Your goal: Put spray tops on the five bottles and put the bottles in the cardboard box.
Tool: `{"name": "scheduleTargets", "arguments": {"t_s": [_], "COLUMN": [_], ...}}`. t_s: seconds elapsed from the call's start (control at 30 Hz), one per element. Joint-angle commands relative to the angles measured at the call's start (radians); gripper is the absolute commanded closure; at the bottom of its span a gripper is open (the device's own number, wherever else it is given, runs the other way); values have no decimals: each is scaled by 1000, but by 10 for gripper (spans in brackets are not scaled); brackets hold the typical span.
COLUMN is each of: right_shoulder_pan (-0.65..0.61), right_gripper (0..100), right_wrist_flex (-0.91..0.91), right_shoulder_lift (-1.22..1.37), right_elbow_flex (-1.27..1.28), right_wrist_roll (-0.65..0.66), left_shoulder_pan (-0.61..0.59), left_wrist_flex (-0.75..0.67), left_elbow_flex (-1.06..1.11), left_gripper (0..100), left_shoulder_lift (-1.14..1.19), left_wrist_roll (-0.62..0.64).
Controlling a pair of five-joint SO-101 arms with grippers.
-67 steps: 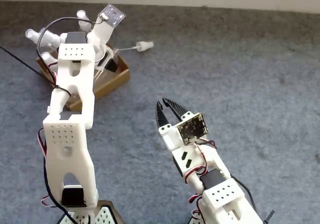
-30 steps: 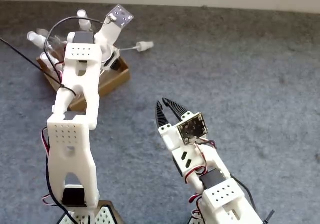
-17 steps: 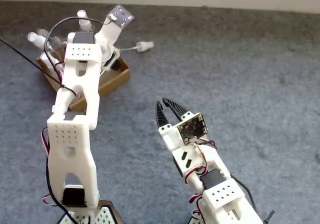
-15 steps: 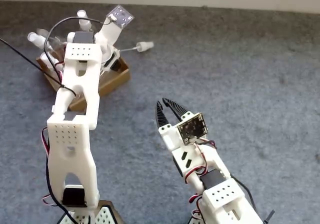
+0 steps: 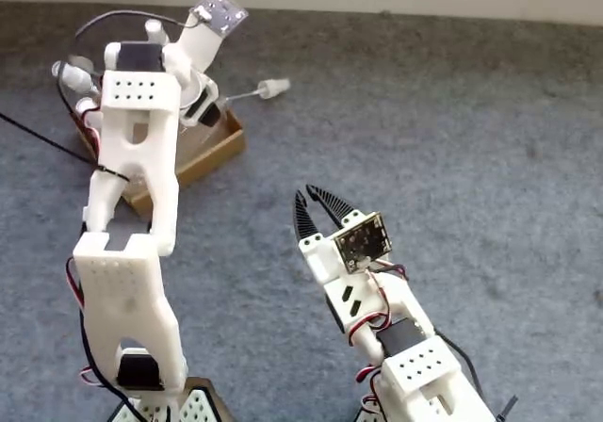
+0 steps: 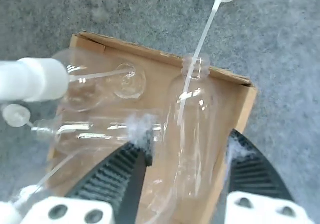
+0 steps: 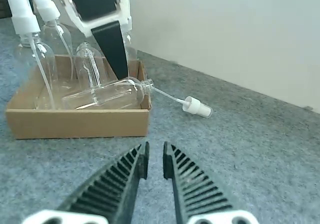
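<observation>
Blocking much of the cardboard box (image 5: 213,154), my left arm (image 5: 132,168) had shifted; left pincer (image 6: 187,146) apart, right pincer (image 7: 155,156) barely parted.

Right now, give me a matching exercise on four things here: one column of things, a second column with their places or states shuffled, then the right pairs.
Things
1. brown cardboard box
2. clear plastic bottle lying on its side
3. white spray top on a thin tube
4. right gripper

Places or states
A. jaws a narrow gap apart, holding nothing
B. outside the box, beyond its corner
C. on the grey carpet, upright clear bottles inside
D. across the box, neck at the rim

Pairs: 1-C, 2-D, 3-B, 4-A
</observation>
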Motion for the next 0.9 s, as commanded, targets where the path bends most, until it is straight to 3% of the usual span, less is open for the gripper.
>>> {"name": "scheduleTargets", "arguments": {"t_s": [0.0, 0.2, 0.37, 0.5, 0.87], "right_shoulder_pan": [12, 12, 12, 13, 18], "right_gripper": [950, 950, 950, 951, 995], "right_wrist_flex": [2, 2, 4, 4, -4], "right_shoulder_lift": [-5, -4, -4, -4, -12], "right_elbow_flex": [170, 170, 170, 170, 160], "right_wrist_roll": [6, 6, 6, 6, 11], "left_shoulder_pan": [8, 7, 7, 2, 2], "left_wrist_flex": [74, 203, 290, 296, 288], "left_elbow_flex": [-59, -54, -53, -22, 452], "left_gripper": [825, 827, 943, 969, 995], "left_shoulder_lift": [-173, -357, -501, -616, -1155], "left_wrist_roll": [-3, -2, -2, 0, 0]}}
